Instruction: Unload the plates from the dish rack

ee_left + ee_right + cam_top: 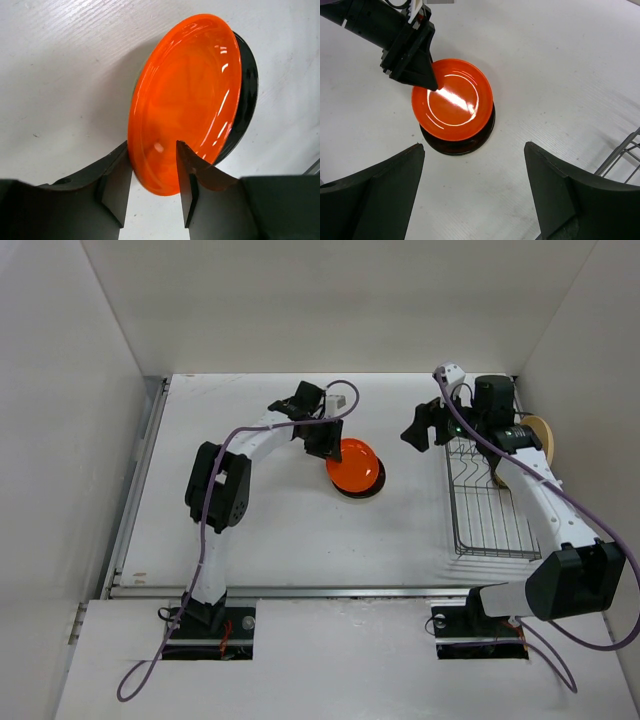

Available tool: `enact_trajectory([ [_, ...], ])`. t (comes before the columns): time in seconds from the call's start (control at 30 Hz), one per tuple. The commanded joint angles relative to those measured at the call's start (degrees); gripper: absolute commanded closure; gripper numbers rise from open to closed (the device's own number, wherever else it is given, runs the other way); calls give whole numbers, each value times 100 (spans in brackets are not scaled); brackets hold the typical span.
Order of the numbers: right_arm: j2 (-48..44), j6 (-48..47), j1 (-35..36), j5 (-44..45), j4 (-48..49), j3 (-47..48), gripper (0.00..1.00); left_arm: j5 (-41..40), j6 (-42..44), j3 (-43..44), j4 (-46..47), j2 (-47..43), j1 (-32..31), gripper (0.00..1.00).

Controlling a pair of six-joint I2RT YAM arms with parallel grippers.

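White table (300, 530), plain white walls (330, 300) on three sides

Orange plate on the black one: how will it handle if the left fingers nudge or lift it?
The orange plate looks glossy, with sharp glare, so probably slippery under the left fingers. It sits off-centre on the black plate, so a push would likely slide it. Its rim keeps a clean round shape: probably rigid.
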Motion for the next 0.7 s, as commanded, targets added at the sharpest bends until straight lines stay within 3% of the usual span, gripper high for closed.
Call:
enact_trajectory([
  [0.0, -171, 38, -37, -147, 219, 42, 14, -33, -24, 222, -64, -64, 6, 64],
  [0.27, -250, -102, -89, 290, 157, 42, 14, -218, -24, 275, -116, -117, 6, 49],
  [0.5, -829, -164, -151, 2320, 324, -90, 10, -560, -24, 275, -178, -371, 6, 31],
  [0.67, -962, -340, -151, 3849, 438, -196, 10, -745, -24, 275, -178, -766, 6, 24],
])
